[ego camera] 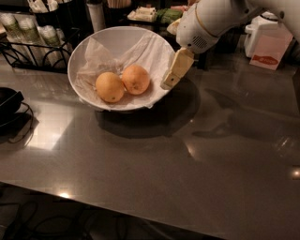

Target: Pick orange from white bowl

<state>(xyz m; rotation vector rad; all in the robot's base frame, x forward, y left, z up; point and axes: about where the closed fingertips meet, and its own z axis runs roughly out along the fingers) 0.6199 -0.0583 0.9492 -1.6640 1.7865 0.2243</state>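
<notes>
The white bowl [79, 56] stands on the dark table at the upper left, lined with crinkled white paper. Two round fruits lie in it side by side. The orange [136, 78] is the right one, with deeper pinkish-orange skin. The left fruit [109, 87] is more yellow-orange. My gripper [170, 79] hangs from the white arm at the upper right, its cream tip at the bowl's right rim, just right of the orange and above the rim. It holds nothing that I can see.
A black wire rack with cups [28, 33] stands behind the bowl at the left. A dark object with a cable [8, 105] lies at the left edge. A white box with a pink label [267, 44] stands at the back right. Food packages [154, 14] line the back.
</notes>
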